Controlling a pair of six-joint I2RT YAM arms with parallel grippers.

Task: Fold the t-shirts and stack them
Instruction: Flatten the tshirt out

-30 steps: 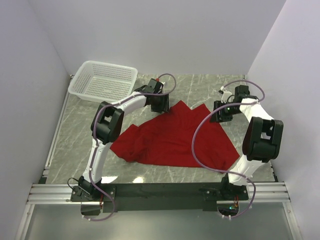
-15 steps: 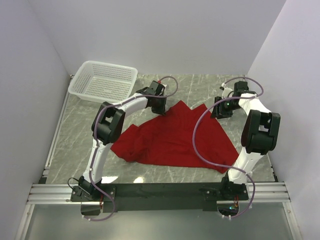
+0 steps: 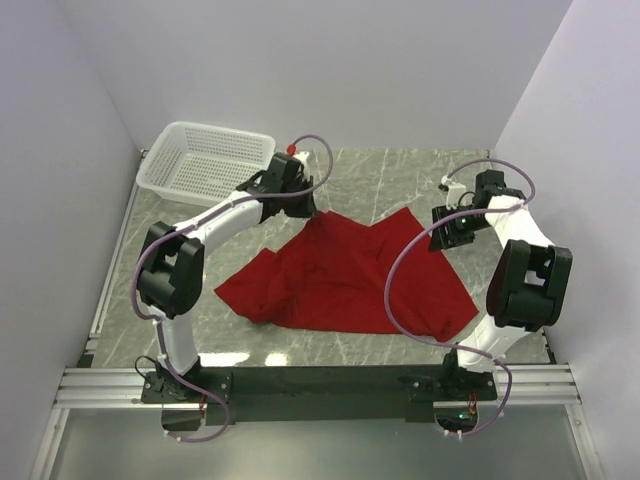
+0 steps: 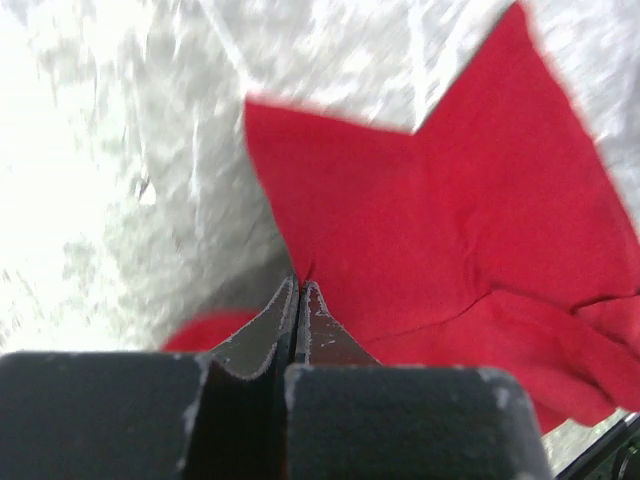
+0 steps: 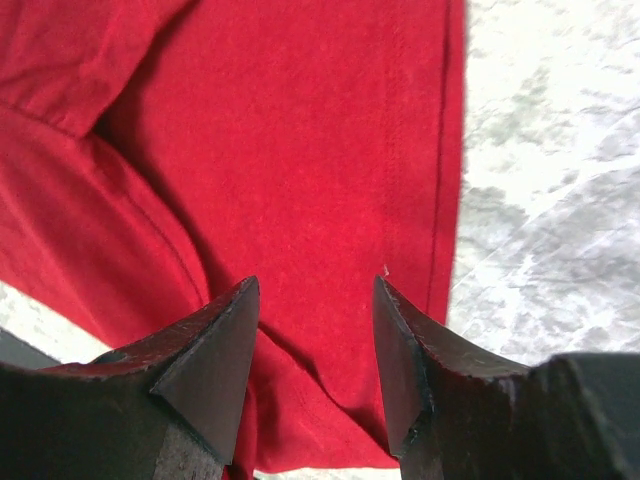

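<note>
Your left gripper pinches a far corner of the limp, light deep-red cotton t-shirt; take its hemmed edge under your open-jawed right gripper.

One deep-red t-shirt, one white mesh basket, one marble table, two end effectors

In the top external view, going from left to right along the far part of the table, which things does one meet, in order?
white basket → left gripper → right gripper
</note>
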